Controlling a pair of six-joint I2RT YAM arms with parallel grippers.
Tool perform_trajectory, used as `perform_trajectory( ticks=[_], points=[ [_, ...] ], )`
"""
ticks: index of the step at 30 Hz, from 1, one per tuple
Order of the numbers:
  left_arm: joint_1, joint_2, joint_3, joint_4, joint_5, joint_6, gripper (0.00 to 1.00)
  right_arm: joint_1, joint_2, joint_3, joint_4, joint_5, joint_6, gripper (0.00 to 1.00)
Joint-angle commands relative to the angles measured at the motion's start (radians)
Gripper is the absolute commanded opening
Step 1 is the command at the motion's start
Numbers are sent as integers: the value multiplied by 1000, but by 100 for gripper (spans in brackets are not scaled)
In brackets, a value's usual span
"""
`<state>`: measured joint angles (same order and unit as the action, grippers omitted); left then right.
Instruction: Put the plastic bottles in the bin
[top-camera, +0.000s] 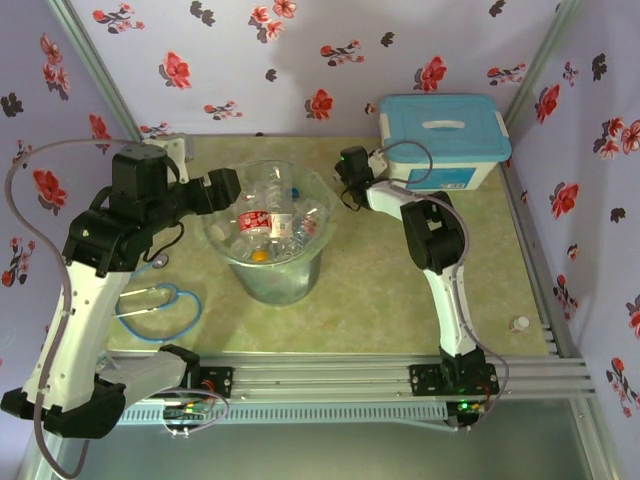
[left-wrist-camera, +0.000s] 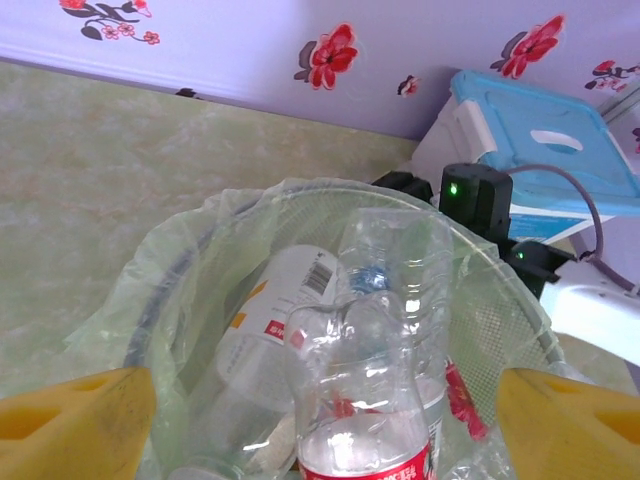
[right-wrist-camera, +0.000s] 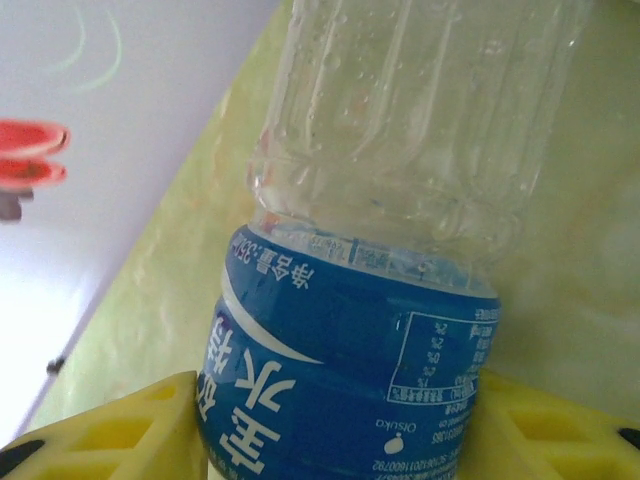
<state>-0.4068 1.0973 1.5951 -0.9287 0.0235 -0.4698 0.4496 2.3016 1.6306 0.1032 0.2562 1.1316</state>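
The bin (top-camera: 275, 285), a round grey bucket lined with a clear bag, stands mid-table and holds several plastic bottles (top-camera: 266, 222). My left gripper (top-camera: 226, 190) hangs over its left rim, open; in the left wrist view the yellow fingers (left-wrist-camera: 75, 420) stand wide apart over the bin's rim (left-wrist-camera: 200, 225). Between them, untouched, is a clear bottle with a red label (left-wrist-camera: 365, 400), beside a white-labelled one (left-wrist-camera: 290, 290). My right gripper (top-camera: 351, 185), just right of the bin, is shut on a clear bottle with a blue label (right-wrist-camera: 350, 370).
A white box with a light-blue lid (top-camera: 440, 140) stands at the back right, close behind the right gripper. A blue stethoscope (top-camera: 160, 300) lies front left. A small white cap (top-camera: 519, 323) sits near the right edge. Flowered walls enclose the table.
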Motion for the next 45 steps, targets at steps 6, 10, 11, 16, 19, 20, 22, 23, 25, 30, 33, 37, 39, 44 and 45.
perform_trajectory(
  ticks=[6,10,11,16,19,20,22,23,25,30,33,37,39,44,45],
  points=[
    [9,-1,-46,130,105,-60,88,1,-314,-294,95,-64,-176,50],
    [10,-4,-66,157,108,-73,88,4,-472,-418,63,-119,-272,51],
    [10,-2,-69,160,108,-72,89,4,-520,-448,50,-127,-303,50],
    [9,19,-65,173,122,-73,88,-7,-712,-470,-113,-191,-495,51],
    [10,37,-57,196,152,-73,89,-25,-789,-429,-224,-289,-592,51],
    [9,42,-54,203,159,-72,89,-29,-813,-406,-263,-320,-630,51],
    [9,51,-47,205,162,-66,89,-32,-842,-350,-348,-375,-697,51],
    [9,55,-44,202,162,-59,89,-33,-854,-322,-387,-412,-738,51],
    [10,65,-35,192,162,-45,89,-33,-864,-254,-459,-479,-806,52],
    [14,87,-24,178,174,-29,90,-32,-822,-89,-554,-733,-933,49],
    [21,91,-28,187,190,-33,90,-22,-753,36,-633,-852,-986,50],
    [44,77,-40,191,202,-47,90,0,-640,199,-718,-968,-1014,50],
    [62,56,-53,192,202,-57,90,17,-587,278,-775,-994,-1035,50],
    [120,9,-88,152,204,-64,90,53,-471,447,-936,-1037,-1107,49],
    [129,2,-95,140,203,-63,90,58,-451,479,-977,-1031,-1130,49]
  ],
)
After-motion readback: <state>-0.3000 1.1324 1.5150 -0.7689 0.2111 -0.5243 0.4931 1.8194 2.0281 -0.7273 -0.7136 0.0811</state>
